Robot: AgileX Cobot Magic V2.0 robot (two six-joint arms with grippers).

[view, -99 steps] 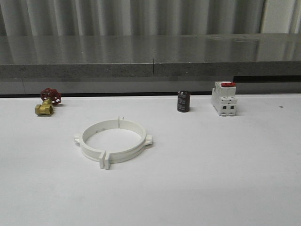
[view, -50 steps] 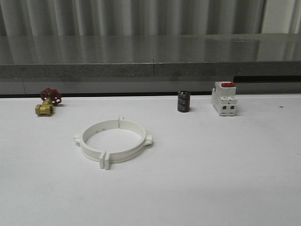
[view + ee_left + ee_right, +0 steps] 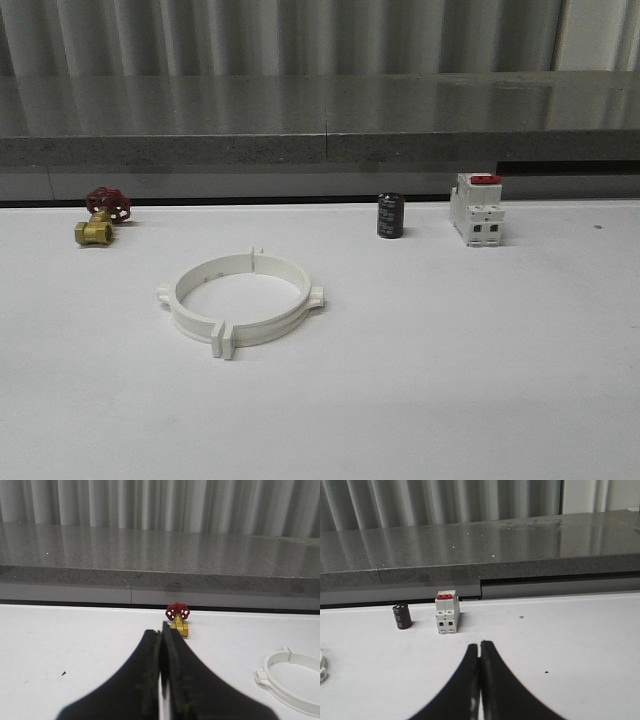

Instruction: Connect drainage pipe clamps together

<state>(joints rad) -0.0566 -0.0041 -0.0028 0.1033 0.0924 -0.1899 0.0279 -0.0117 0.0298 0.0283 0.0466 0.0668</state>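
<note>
White drainage pipe clamps (image 3: 292, 682) beside left gripper (image 3: 161, 632)

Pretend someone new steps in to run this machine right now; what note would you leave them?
Left gripper: shut, holding nothing, back from the brass valve.
Right gripper: shut, holding nothing, short of the breaker.
Drainage pipe clamps: lying flat on the white table, already forming one ring with tabs meeting at front and back.
Done: halves look joined.
Left: probably nothing; check that the tabs really latch, which can't be judged here.
</note>
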